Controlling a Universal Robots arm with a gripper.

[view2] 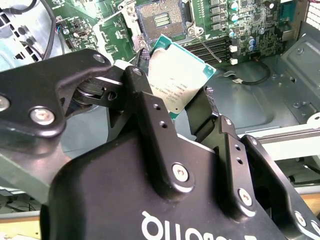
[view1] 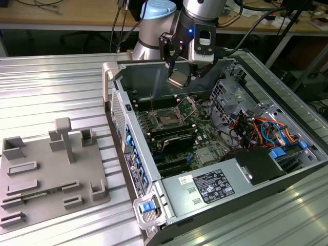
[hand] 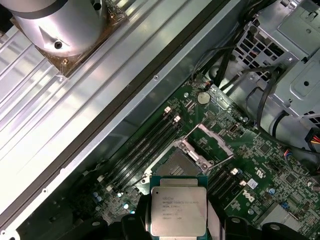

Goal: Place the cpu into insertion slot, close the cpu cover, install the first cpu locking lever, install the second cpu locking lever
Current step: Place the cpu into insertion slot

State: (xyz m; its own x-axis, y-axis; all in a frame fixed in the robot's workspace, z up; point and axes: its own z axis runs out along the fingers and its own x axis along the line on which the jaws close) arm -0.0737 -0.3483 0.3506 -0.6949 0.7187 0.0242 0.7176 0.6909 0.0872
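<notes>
My gripper is shut on the cpu, a flat square chip with a silver top and green rim, held tilted in the air above the open computer case. The cpu sits clamped between two black fingers in the second wrist view. On the green board below, the insertion slot lies uncovered, and the cpu cover stands swung open beside it. In the first wrist view the cpu hangs just short of the insertion slot, with the cpu cover raised past it.
Long black memory slots flank the socket. A pale finned square, a power supply and coloured cables fill the case's near and right side. A metal drive cage stands close to the gripper. A grey fixture plate lies outside, on the exterior view's left.
</notes>
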